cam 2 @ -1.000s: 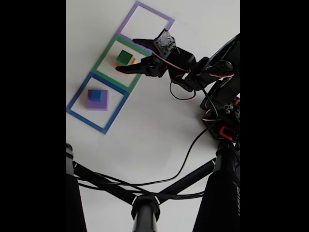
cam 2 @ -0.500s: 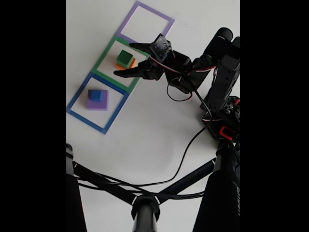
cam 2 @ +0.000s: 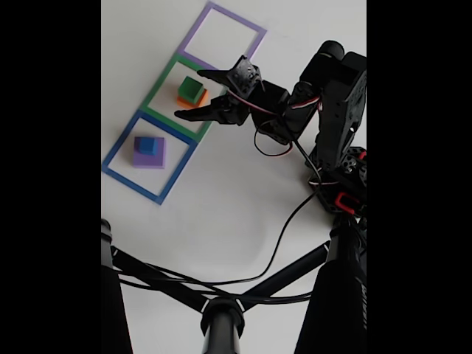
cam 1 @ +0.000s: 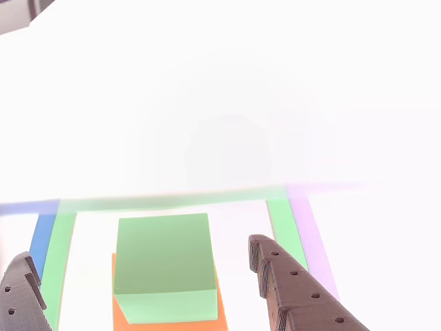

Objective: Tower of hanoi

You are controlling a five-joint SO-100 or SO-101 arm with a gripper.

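Inside the green tape square point(cam 2: 164, 94), at eleven o'clock in the fixed view, the green block point(cam 2: 191, 88) is stacked on an orange one point(cam 2: 193, 100). The gripper point(cam 2: 187, 93) is spread wide around it, empty; closing is judged next.

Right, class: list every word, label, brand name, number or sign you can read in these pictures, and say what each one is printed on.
None can be read.
The green block, orange block, blue block and purple block have plain faces.
The green tape square, blue tape square and purple tape square carry no writing.
The gripper and its fingers show small holes but no lettering.
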